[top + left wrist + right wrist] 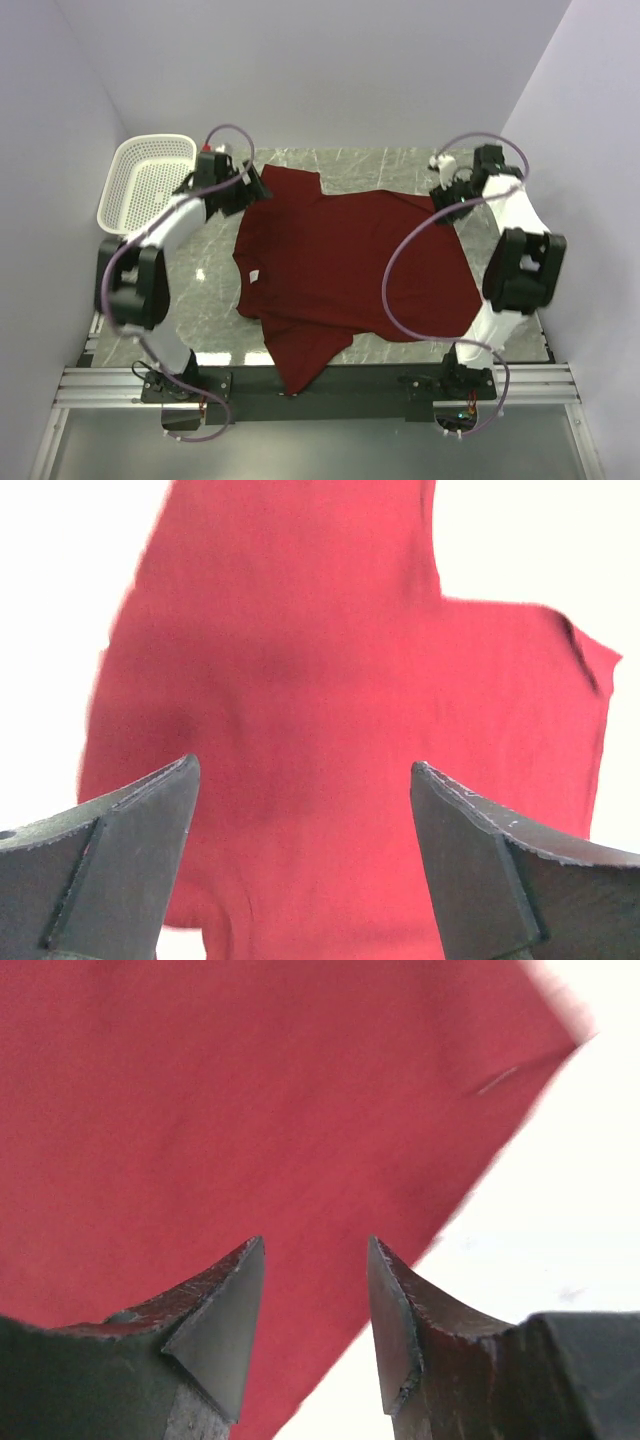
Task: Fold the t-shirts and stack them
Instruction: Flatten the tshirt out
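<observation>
The maroon t-shirt [350, 265] lies spread flat on the marble table, neck label to the left, one sleeve at the far left and one hanging over the near edge. My left gripper [252, 185] is open above the far-left sleeve; in the left wrist view its fingers [130, 840] stand wide apart over the red cloth [330, 680]. My right gripper [447, 205] is open over the shirt's far-right corner; in the right wrist view its fingertips [235, 1300] hover over the cloth edge [250, 1110]. Neither holds anything.
A white perforated basket [145, 180] stands at the far left of the table. The grey marble table [370, 165] is walled by pale panels at back and sides. A metal rail [330, 385] runs along the near edge.
</observation>
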`<action>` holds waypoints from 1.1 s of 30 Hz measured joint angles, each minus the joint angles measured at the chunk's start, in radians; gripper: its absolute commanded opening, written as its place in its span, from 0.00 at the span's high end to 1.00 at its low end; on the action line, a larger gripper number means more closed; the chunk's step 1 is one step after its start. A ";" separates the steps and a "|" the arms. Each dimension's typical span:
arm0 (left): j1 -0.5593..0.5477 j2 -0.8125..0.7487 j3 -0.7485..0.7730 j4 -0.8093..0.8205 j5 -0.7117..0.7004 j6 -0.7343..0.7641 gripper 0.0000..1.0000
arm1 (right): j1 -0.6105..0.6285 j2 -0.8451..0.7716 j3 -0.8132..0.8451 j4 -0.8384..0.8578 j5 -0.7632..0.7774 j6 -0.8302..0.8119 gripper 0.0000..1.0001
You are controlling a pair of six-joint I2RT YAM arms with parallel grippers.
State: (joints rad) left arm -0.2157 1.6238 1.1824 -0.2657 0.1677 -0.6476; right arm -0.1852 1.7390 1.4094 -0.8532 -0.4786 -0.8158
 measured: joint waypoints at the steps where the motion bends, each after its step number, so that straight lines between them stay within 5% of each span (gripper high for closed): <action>1: 0.021 0.063 0.060 0.006 0.016 0.013 0.10 | 0.013 0.043 0.052 0.016 0.021 0.012 0.47; 11: 0.089 0.558 0.576 -0.033 0.095 0.095 0.14 | 0.042 0.388 0.397 0.082 0.172 0.060 0.50; 33: 0.095 0.598 0.555 -0.054 0.119 0.136 0.14 | 0.142 0.570 0.498 0.082 0.325 0.039 0.58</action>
State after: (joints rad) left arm -0.1211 2.2219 1.7374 -0.3199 0.2863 -0.5117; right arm -0.0429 2.3085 1.9072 -0.7715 -0.1535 -0.7773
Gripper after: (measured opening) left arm 0.863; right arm 0.444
